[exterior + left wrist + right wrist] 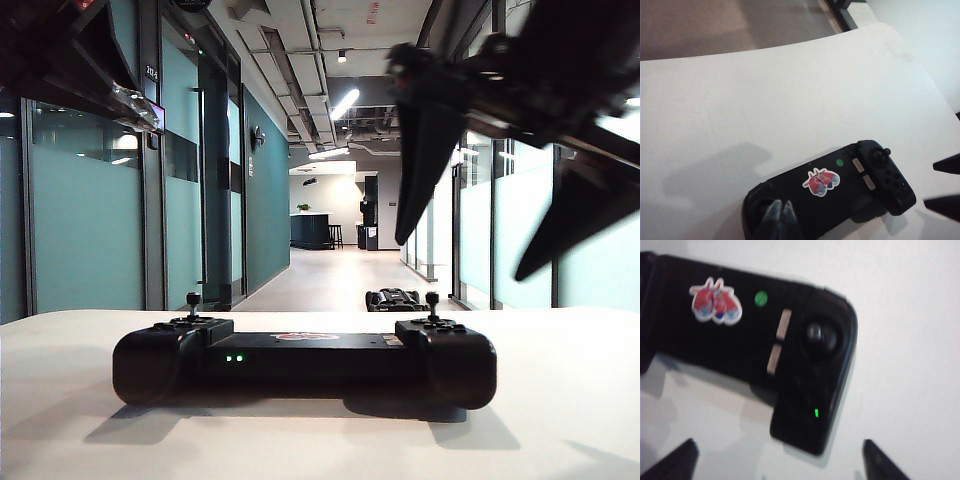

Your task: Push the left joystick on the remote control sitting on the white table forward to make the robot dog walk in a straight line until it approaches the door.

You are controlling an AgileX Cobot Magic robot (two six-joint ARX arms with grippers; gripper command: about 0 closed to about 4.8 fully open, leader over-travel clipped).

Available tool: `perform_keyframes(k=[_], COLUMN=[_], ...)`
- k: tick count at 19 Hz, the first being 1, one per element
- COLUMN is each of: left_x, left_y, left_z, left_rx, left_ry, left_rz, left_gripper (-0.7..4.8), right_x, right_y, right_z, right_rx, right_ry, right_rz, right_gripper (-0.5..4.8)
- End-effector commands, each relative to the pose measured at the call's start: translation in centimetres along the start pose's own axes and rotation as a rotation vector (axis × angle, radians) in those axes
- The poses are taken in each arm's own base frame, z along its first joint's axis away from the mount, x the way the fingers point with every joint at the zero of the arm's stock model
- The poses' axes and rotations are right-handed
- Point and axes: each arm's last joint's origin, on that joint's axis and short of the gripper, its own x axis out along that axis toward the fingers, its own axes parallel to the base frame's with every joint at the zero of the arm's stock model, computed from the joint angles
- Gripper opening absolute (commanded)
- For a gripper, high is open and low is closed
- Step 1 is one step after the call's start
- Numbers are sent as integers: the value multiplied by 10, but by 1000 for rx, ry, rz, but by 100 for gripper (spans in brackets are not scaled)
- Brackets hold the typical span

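left pincer (780,220): fingers together; right pincer (777,462): fingers spread, somewhat blurred

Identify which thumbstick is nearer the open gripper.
The exterior view's right thumbstick, away from the green lights; open right gripper hangs above it, shut left gripper over the other end.

exterior: low, table-level, facing corridor | wrists: look down, right nearer | shared: remote control (304,362)

Black arms, tapered black gripper fingers (428,170).
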Motion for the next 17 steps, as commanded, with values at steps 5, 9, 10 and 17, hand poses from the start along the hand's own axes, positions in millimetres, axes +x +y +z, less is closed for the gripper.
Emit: perform_keyframes(k=[5, 9, 10, 17], left_x=[-2, -2, -2, -2], left_y=[-2, -2, -2, -2], left_z=[4, 4, 4, 3], left_rx=[10, 11, 11, 11], left_ry=[-23, -22, -22, -21], left_rz=[-22, -26, -26, -29], left_gripper=[-5, -5, -5, -5], right_x=[35, 41, 42, 54], right_y=[9, 9, 9, 10], right_z=[20, 19, 20, 21], right_rx=[-22, -24, -24, -31], right_ry=[199, 220, 219, 232], right_rz=[-128, -131, -131, -131], right_gripper=[448, 446, 427, 418])
